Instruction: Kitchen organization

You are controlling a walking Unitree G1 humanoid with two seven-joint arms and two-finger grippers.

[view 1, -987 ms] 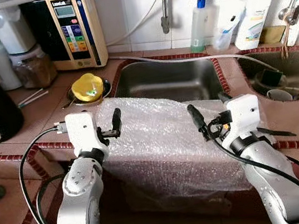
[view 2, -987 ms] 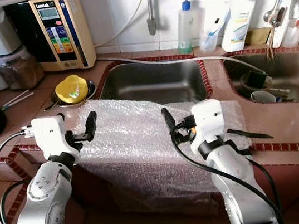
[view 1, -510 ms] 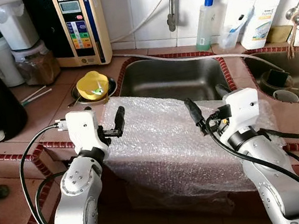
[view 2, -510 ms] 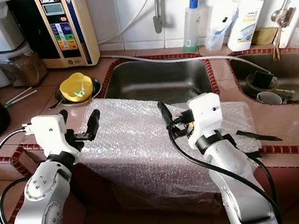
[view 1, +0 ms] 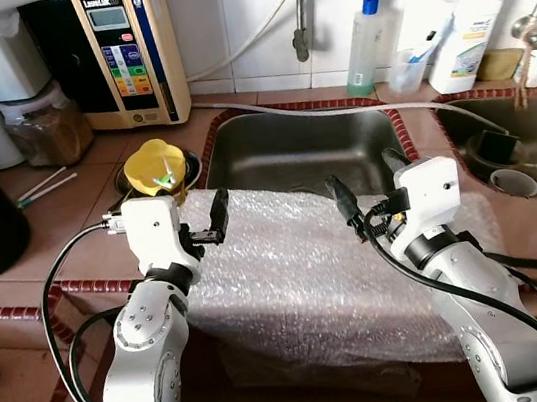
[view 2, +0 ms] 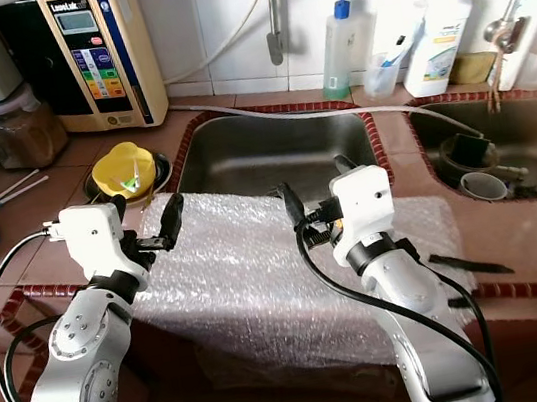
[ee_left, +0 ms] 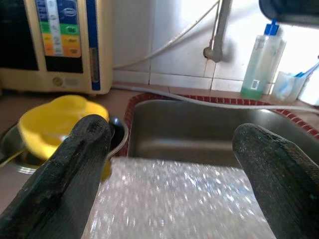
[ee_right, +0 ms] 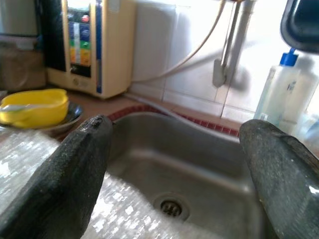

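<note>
A: Clear plastic, bubbled: the bubble wrap sheet (view 1: 330, 273) drapes over the counter edge (view 1: 20, 299) in front of the sink (view 1: 301, 151). Far edge lies at the sink's front rim, near part hangs down the counter front. Long axis runs w/ that rim, side to side.

B: Grippers rel. to the sink?

A: Both on the near side of it, above the sheet, fingers aimed toward the basin. Left gripper (view 1: 213, 221) sits over the sheet's left end; right gripper (view 1: 363, 192) over its right-centre. Wrist views: left fingers (ee_left: 75, 164) spread wide, nothing between them, sheet below and sink beyond; right fingers (ee_right: 75, 174) equally wide apart, empty, drain visible ahead.

B: Contact w/ the sheet?

A: None. Both look well above it, neither gripping.

B: Which arm is nearer?

A: Approx. equal; one per end. Judgement: since the sheet lies under and just ahead of both claws, along the rim, a two-arm pinch at its ends suits best. Sheet is thin and limp, so fingers probably must drop low to catch it.

B: Other items?

A: Yellow bowl (view 1: 156, 163) left of the sink; water ionizer (view 1: 125, 51) behind that; soap bottle (view 1: 361, 35) behind the sink.
</note>
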